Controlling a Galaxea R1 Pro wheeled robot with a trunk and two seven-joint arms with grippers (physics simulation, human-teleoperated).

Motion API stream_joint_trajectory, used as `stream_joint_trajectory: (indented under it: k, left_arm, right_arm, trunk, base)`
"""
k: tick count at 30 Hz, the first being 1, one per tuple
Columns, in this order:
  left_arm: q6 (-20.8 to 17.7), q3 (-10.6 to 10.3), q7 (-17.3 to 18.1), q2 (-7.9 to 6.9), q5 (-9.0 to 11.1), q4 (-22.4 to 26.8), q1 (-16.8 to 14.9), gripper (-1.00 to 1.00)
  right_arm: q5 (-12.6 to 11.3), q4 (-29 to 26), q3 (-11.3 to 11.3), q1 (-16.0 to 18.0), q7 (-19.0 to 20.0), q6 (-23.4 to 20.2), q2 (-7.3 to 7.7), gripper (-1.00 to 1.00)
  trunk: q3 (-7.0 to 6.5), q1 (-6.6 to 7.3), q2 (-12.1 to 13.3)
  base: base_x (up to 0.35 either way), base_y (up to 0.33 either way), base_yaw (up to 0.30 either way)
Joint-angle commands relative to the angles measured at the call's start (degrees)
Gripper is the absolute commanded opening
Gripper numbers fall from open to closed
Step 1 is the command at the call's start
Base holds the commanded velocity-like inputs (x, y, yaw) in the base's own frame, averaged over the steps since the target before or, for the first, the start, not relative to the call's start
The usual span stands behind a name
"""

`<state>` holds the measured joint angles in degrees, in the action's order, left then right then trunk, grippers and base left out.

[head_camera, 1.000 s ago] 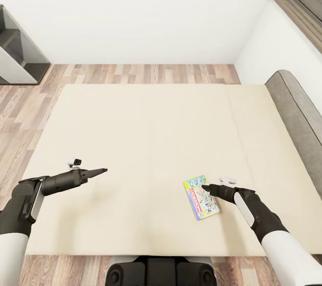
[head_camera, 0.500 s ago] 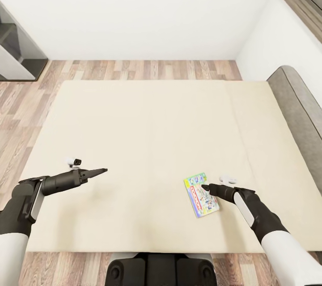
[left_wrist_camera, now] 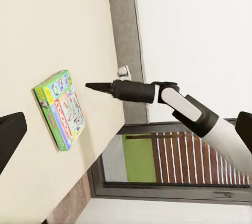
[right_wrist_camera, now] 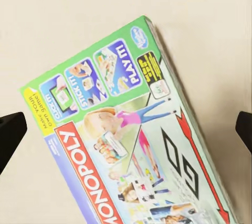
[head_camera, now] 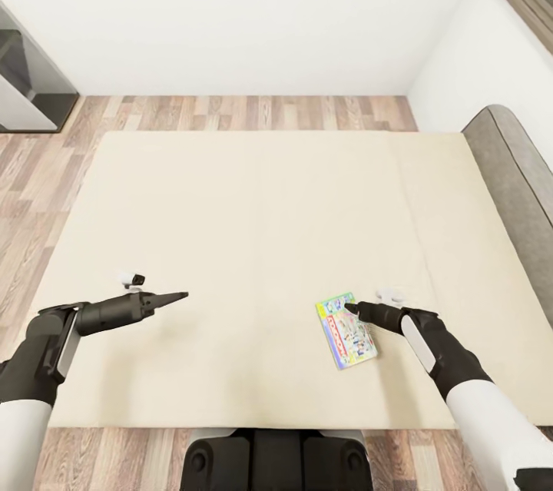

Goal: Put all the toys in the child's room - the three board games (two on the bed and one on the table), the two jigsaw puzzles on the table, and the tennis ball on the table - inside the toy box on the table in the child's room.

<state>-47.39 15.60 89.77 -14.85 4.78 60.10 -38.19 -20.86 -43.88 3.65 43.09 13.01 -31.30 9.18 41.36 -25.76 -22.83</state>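
One board game (head_camera: 346,330), a flat green box printed "MONOPOLY", lies on the beige bed (head_camera: 253,214) near its front edge, right of centre. My right gripper (head_camera: 351,308) hovers over the box's far end, open, its fingertips (right_wrist_camera: 10,132) spread wide above the box (right_wrist_camera: 131,171) with nothing between them. My left gripper (head_camera: 180,295) is open over bare mattress well to the left of the game. In the left wrist view the box (left_wrist_camera: 59,109) lies flat with the right gripper (left_wrist_camera: 97,85) close above it.
A grey padded headboard (head_camera: 514,176) runs along the bed's right side. Wood-plank floor (head_camera: 230,111) lies beyond the bed, up to a white wall. A dark glass-fronted unit (head_camera: 27,84) stands at far left. My base (head_camera: 273,460) is at the bed's front edge.
The whole picture has shifted, so the bed and the game sit a little higher in view. The right gripper stays over the game's far end. Nothing was taken hold of.
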Motion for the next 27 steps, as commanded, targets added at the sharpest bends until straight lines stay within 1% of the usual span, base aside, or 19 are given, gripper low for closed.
stream_joint_trajectory:
  k: [1,5,7,10,15,27]
  left_arm:
    - [-0.61,-0.14,0.23,-0.01,-0.04,0.02,-0.02,1.0]
    - [-0.66,-0.52,0.23,-0.01,-0.04,0.01,-0.03,1.0]
    - [-0.67,-0.59,0.23,0.0,-0.04,0.01,-0.02,1.0]
    - [-0.68,-0.63,0.23,0.0,-0.04,0.01,-0.02,1.0]
    - [-0.68,-0.69,0.23,0.0,-0.04,0.01,-0.01,1.0]
    - [-0.68,-0.74,0.23,0.22,-0.04,0.01,-0.01,1.0]
  right_arm:
    - [-0.08,0.07,0.14,0.79,0.06,-0.74,0.07,1.0]
    - [0.02,2.15,0.13,4.56,0.1,-4.15,0.07,1.0]
    - [0.14,3.25,0.13,6.05,0.09,-5.07,0.09,1.0]
    - [0.23,4.27,0.13,7.43,0.09,-5.7,0.18,1.0]
    - [0.28,5.0,0.13,8.14,0.09,-5.96,0.34,1.0]
    - [0.32,7.57,0.16,7.81,0.09,-5.47,0.61,1.0]
  trunk:
    - [0.16,-0.02,-0.09]
    - [0.54,-0.02,-0.09]
    - [0.72,-0.02,-0.09]
    - [1.0,-0.02,-0.09]
    - [1.47,-0.02,-0.09]
    - [2.59,-0.02,-0.09]
  base:
    - [0.0,0.0,0.004]
    - [0.0,0.0,0.031]
    - [0.0,0.0,0.053]
    - [0.0,0.0,0.059]
    - [0.0,0.0,0.062]
    - [0.0,0.0,0.064]
